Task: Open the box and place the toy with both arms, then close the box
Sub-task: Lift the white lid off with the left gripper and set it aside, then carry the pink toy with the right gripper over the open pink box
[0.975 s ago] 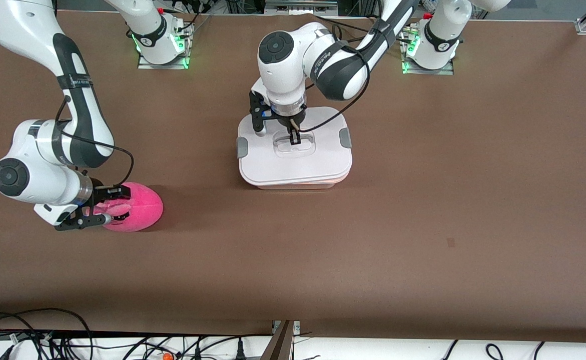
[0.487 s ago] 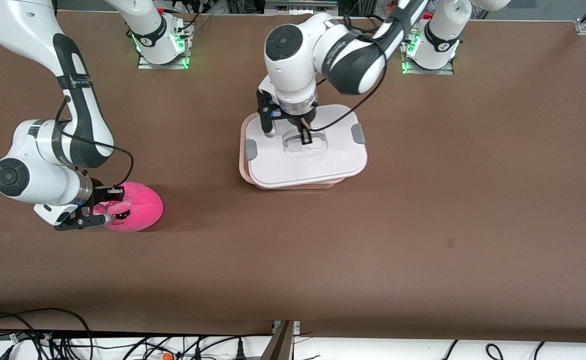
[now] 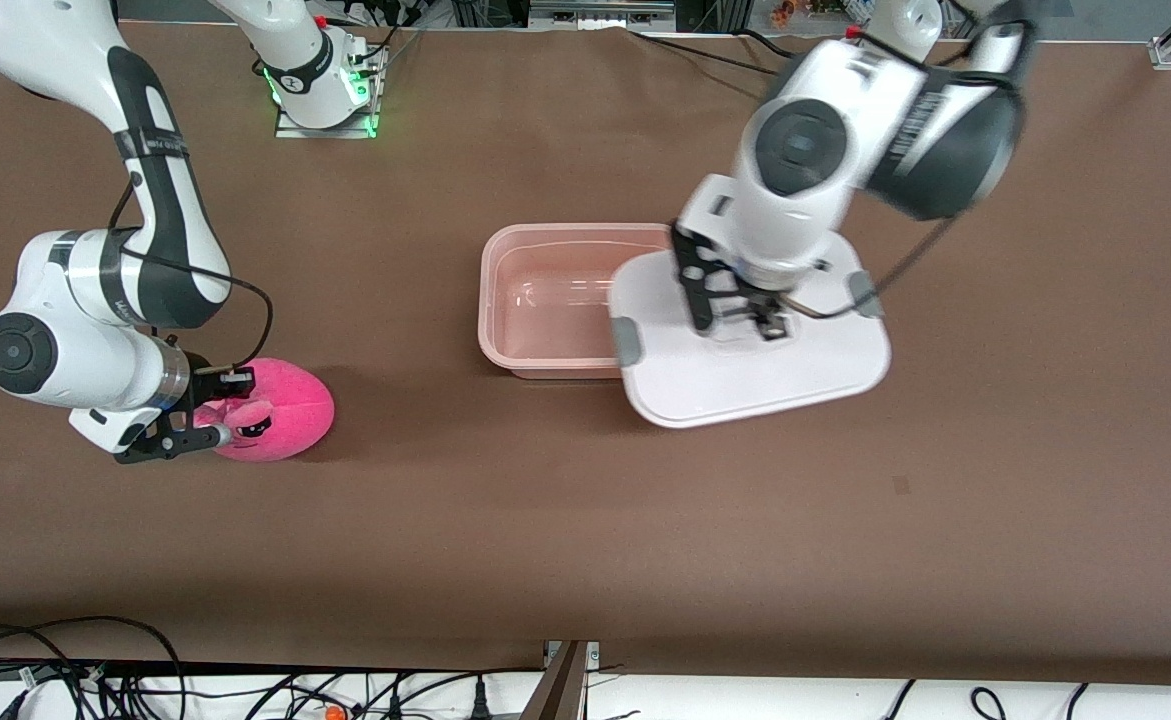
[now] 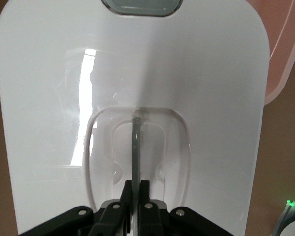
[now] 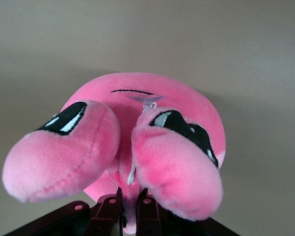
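Note:
The box's pinkish base (image 3: 505, 300) stands open and empty mid-table. Its white lid (image 3: 745, 385) hangs tilted in the air, over the base's end toward the left arm and the table beside it. My left gripper (image 3: 770, 325) is shut on the lid's clear handle (image 4: 136, 147); the left wrist view shows the lid (image 4: 137, 64), my left gripper (image 4: 137, 189) and a corner of the base (image 4: 280, 49). Toward the right arm's end, the hot-pink toy (image 3: 280, 410) sits low at the table. My right gripper (image 3: 210, 425) is shut on a plush fold between its ears, as my right gripper (image 5: 130, 201) and the toy (image 5: 152, 93) show close up.
The right arm's base (image 3: 325, 90) with green lights stands at the table's edge farthest from the front camera. Cables (image 3: 95, 680) and a metal bracket (image 3: 570, 670) lie along the nearest edge.
The left gripper has lifted the lid off the base and carried it toward the left arm's end, uncovering the base. The right gripper has shut on the toy, which shifted slightly.

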Available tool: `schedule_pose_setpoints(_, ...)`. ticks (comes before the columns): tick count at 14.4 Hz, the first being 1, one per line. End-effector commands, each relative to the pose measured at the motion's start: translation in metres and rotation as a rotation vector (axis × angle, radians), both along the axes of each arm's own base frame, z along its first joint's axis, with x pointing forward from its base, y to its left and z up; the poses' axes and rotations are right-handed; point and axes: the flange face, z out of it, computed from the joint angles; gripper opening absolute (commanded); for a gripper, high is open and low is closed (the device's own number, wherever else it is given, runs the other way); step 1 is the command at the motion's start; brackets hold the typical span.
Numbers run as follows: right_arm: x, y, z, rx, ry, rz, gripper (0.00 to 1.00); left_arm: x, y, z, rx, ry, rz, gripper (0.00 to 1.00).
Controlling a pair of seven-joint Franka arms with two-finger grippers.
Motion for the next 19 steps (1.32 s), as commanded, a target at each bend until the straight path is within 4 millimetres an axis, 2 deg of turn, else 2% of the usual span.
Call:
schedule_pose_setpoints(1, -0.001, 0.034, 0.038, -0.022, 0.019, 0.074, 0.0, 0.021, 0.065, 0.028, -0.036, 0.048, -0.073, 0.0)
schedule_pose_setpoints(2, -0.005, 0.057, 0.053, -0.032, 0.043, 0.112, 0.0, 0.032, 0.102, 0.029, -0.044, 0.058, -0.083, 0.0)
schedule_pose_setpoints(5, -0.022, 0.132, 0.075, -0.035, 0.066, 0.267, 0.0, 0.048, 0.177, 0.03, -0.058, 0.072, -0.102, 0.0)
schedule_pose_setpoints(6, -0.029, 0.165, 0.087, -0.015, 0.051, 0.392, 0.0, 0.051, 0.203, 0.03, -0.064, 0.078, -0.114, 0.0)
schedule_pose_setpoints(7, -0.035, 0.189, 0.09, -0.001, 0.06, 0.489, 0.0, 0.052, 0.221, 0.03, -0.069, 0.08, -0.113, 0.0)
schedule_pose_setpoints(9, -0.06, 0.245, 0.102, 0.013, 0.106, 0.606, 0.0, 0.053, 0.254, 0.029, -0.065, 0.097, -0.113, 0.0)
schedule_pose_setpoints(11, -0.089, 0.297, 0.115, 0.013, 0.121, 0.7, 0.0, 0.052, 0.274, 0.029, -0.022, 0.111, -0.151, 0.0)
schedule_pose_setpoints(13, -0.11, 0.335, 0.13, 0.027, 0.094, 0.802, 0.0, 0.052, 0.295, 0.029, -0.011, 0.114, -0.127, 0.0)
schedule_pose_setpoints(17, -0.152, 0.404, 0.119, -0.03, 0.074, 0.974, 0.0, 0.052, 0.3, 0.026, -0.014, 0.121, -0.117, 0.0)
schedule_pose_setpoints(19, -0.171, 0.433, 0.104, -0.075, 0.076, 1.029, 0.0, 0.052, 0.304, 0.026, -0.013, 0.12, -0.114, 0.0)
